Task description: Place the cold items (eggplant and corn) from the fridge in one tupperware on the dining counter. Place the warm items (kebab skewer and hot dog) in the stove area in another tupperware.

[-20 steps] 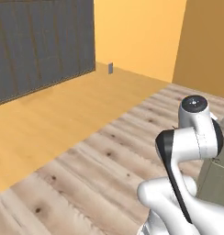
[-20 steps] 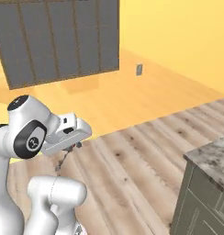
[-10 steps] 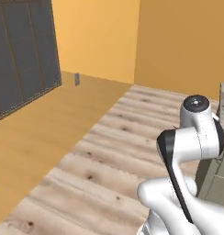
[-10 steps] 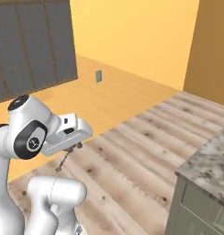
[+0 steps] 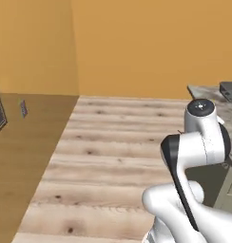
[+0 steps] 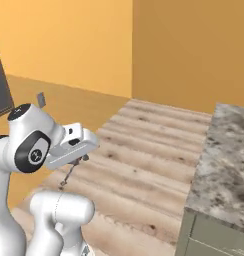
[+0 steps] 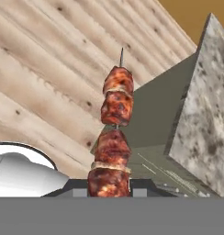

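Wood-plank floor (image 7: 45, 92) and a stone counter (image 7: 205, 114) lie beyond the gripper (image 7: 109, 186), whose jaws pinch the kebab skewer (image 7: 114, 137) at its base; light, stiff, likely greasy, best held low.

The lower end of the browned meat kebab skewer (image 7: 114, 137) runs out of sight at the bottom of the hand view, so the grip on it is hidden. In the right base view, a thin dark stick (image 6: 69, 175) hanging beneath the white hand is perhaps that skewer, too small to tell. The grey speckled stone counter (image 6: 221, 150) is cut by the right edge.
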Robot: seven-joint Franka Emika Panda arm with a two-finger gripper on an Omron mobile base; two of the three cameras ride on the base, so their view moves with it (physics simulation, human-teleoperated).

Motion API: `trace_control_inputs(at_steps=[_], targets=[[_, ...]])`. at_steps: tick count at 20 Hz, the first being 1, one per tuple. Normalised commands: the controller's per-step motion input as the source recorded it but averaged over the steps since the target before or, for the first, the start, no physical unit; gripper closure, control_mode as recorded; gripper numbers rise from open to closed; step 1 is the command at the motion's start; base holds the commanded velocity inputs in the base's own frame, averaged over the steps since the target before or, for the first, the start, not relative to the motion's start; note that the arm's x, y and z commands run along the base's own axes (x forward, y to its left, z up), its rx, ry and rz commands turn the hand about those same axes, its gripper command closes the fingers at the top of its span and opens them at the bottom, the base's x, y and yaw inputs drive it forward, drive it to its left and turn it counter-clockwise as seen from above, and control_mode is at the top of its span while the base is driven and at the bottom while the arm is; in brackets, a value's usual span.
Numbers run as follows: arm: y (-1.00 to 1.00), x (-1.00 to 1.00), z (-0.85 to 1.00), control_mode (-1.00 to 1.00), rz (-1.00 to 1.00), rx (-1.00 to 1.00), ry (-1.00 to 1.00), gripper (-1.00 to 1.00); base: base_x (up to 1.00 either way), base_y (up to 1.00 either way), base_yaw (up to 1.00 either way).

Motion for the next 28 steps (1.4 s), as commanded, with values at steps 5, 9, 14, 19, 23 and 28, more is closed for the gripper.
trace_control_inputs(at_steps=[5,9,14,19,23,28], targets=[[0.00,0.00,0.00,1.00,0.00,0.00,0.00,1.00,1.00,0.18,-0.67],[0.00,0.00,0.00,1.00,0.00,0.00,0.00,1.00,1.00,0.37,-0.64],[0.00,0.00,0.00,1.00,0.00,0.00,0.00,1.00,0.95,1.00,-0.37],[0.00,0.00,0.00,1.00,0.00,0.00,0.00,1.00,0.74,0.92,-0.45],[0.00,0.00,0.00,1.00,0.00,0.00,0.00,1.00,0.67,0.57,-0.69],[0.00,0.00,0.00,1.00,0.00,0.00,0.00,1.00,0.50,0.58,-0.77]])
